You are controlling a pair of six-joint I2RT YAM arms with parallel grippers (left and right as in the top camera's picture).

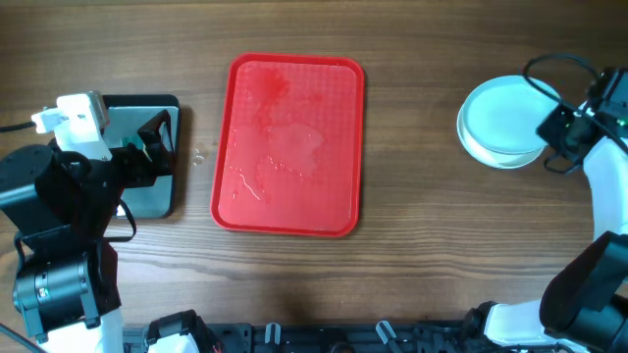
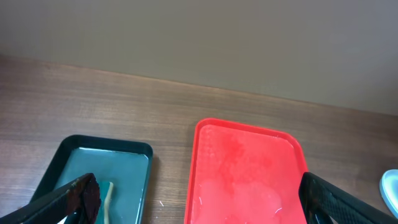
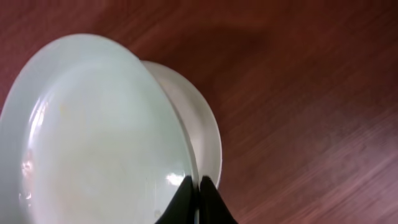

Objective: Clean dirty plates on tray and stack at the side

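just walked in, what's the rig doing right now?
The right gripper is pinched shut on the rim of the top plate, which sits tilted over another plate at the right side of the table. The red tray holds no plates, only wet smears. The left gripper hangs open over the black tray, holding nothing.

A wooden table (image 1: 422, 255) fills the scene, a warm brown top with long dark grain streaks running side to side. Behind its far edge stands a plain, bare wall (image 2: 199, 31) in a dull grey-beige. The light is soft and even, and shadows on the wood are faint.
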